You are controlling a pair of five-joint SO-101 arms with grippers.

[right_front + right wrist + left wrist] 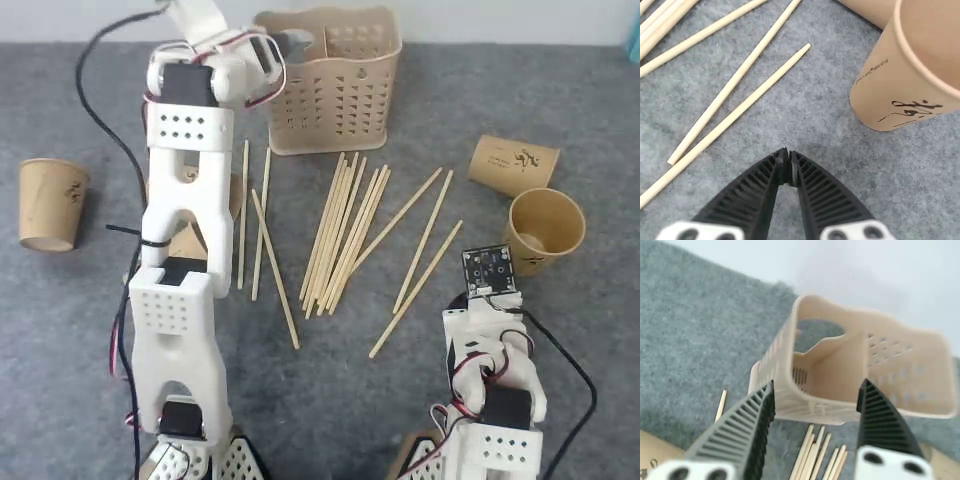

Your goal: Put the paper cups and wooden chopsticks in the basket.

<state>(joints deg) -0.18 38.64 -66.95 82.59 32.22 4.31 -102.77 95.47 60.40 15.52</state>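
Left gripper (818,385): jaws stood wide apart with nothing between them. It hung at the table's 12 o'clock end, over the 9 o'clock edge of the basket (335,95); whether it touched the rim could not be told.
Right gripper (789,154): fingertips were pressed together, gripping nothing. It pointed down at bare mat near the table's 5 o'clock edge, close to the upright cup (545,232) but apart from it.
Left arm (180,250): it stretched from the 7 o'clock edge toward 12 o'clock.
Basket: it was beige, with perforated walls and an inner divider, and stood upright at 12 o'clock.
Chopsticks (335,235): all lay flat on the mat at the centre. A loose sheaf ran from 6 toward 12 o'clock, tilted slightly toward 1. Two more lay at its 9 o'clock side, beside the left arm, with one crossing them at a slant. Three lay spread at its 3 o'clock side, slanting toward 1 o'clock.
Upright cup: it stood at 3 o'clock, mouth up.
Tipped cup (513,163): it lay on its side, just at the 12 o'clock side of the upright cup.
Far cup (50,203): it sat at 9 o'clock, its side wall toward the camera. At least one more cup was close by, partly hidden under the left arm.
Mat (560,100): grey felt covered the table.
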